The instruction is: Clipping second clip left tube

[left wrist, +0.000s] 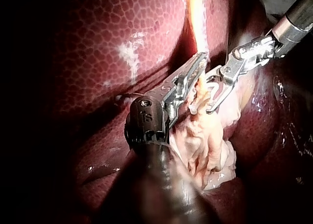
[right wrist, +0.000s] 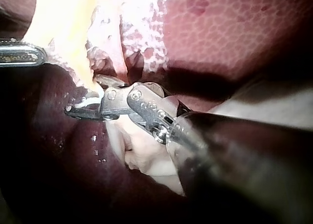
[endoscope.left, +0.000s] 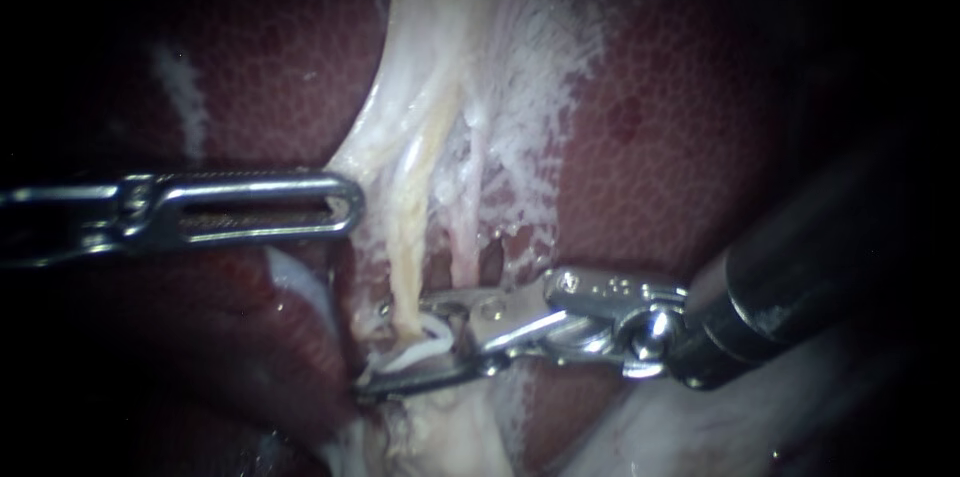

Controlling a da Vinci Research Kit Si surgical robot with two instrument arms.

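Note:
My right instrument (endoscope.left: pixel 395 352) comes in from the right, low in the endoscope view. Its jaws straddle the lower end of the yellowish left tube (endoscope.left: pixel 410 237) and hold a white clip (endoscope.left: pixel 425 347) around it. A thinner pink right tube (endoscope.left: pixel 465 242) runs just beside it. My left instrument (endoscope.left: pixel 350 207) lies level from the left, its slotted jaws together on the edge of the pale tissue (endoscope.left: pixel 420 87) above the tubes. In the right wrist view the clip (right wrist: pixel 83 102) sits between the jaws (right wrist: pixel 80 106) under the yellow tube.
Dark red liver (endoscope.left: pixel 680 137) flanks the pale band on both sides. Pale lumpy tissue (left wrist: pixel 205 145) lies below the clip site. In the left wrist view my right instrument (left wrist: pixel 212 94) meets the left one (left wrist: pixel 198 62) closely at the tube.

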